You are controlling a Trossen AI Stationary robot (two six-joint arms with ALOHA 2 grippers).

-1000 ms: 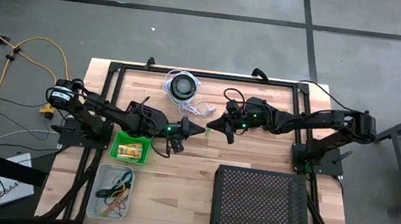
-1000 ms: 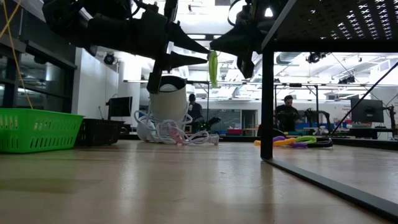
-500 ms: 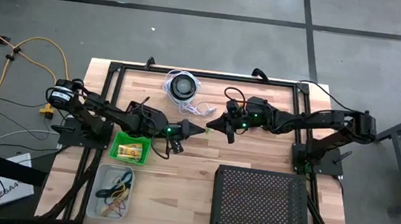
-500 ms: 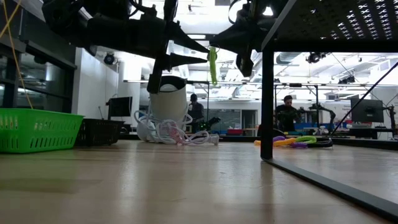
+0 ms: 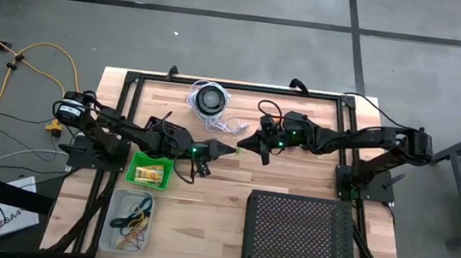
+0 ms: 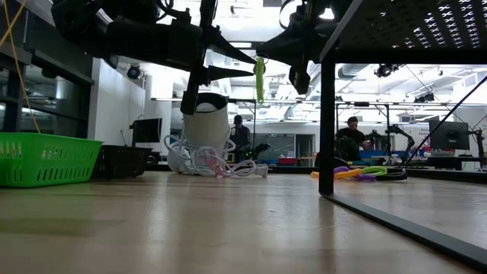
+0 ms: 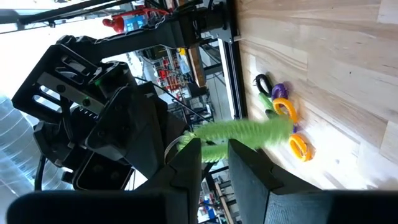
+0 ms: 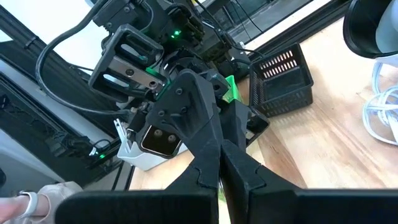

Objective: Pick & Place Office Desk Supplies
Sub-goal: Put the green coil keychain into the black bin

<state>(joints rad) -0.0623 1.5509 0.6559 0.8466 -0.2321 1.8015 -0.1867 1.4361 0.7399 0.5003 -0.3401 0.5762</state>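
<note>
Pale wooden boards make up the tabletop [image 5: 205,204], above whose middle a fuzzy green stick [image 6: 259,78] is held in the air between the two arms. The right gripper [image 5: 250,145] is closed on its upper end. The left gripper [image 5: 230,148] meets it from the other side, its fingers [image 7: 186,163] partly apart with the stick lying between them; whether they press it cannot be told.

Nearby are seen a green basket [image 5: 149,173], a clear bin [image 5: 130,222] of loose bands, a black perforated tray [image 5: 297,234] and a round disc with a white cord [image 5: 210,100].

The left wrist view and the low view show yellow, purple and dark rings [image 7: 283,118] lying on the wood. From above, the stick is almost hidden by the fingertips.
</note>
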